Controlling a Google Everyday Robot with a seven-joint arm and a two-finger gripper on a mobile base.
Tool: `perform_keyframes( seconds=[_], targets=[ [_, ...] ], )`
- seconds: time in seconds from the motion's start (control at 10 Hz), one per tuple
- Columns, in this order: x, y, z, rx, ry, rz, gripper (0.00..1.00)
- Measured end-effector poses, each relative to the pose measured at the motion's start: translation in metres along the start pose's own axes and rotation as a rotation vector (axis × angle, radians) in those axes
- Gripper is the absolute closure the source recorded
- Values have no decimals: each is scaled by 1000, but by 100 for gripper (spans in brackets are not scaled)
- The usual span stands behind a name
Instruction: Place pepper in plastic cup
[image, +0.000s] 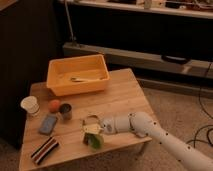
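The lime-green plastic cup (94, 141) stands near the front edge of the wooden table (125, 97). My gripper (91, 128) hangs right over the cup's far rim, with the white arm (135, 124) reaching in from the right. A darker green patch shows at the cup's mouth just under the gripper. It may be the pepper, but I cannot tell whether it is held or lying in the cup. The gripper hides the rest of it.
A yellow bin (60, 86) with utensils stands at the table's back. A white paper cup (30, 105), an orange fruit (54, 105), a dark metal cup (65, 111), a blue-grey sponge (48, 123) and a striped item (44, 149) lie at the left.
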Motion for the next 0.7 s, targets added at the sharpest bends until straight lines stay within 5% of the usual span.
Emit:
perform_keyframes(
  seconds=[0.7],
  targets=[
    [8, 6, -13, -123, -7, 43, 20]
  ],
)
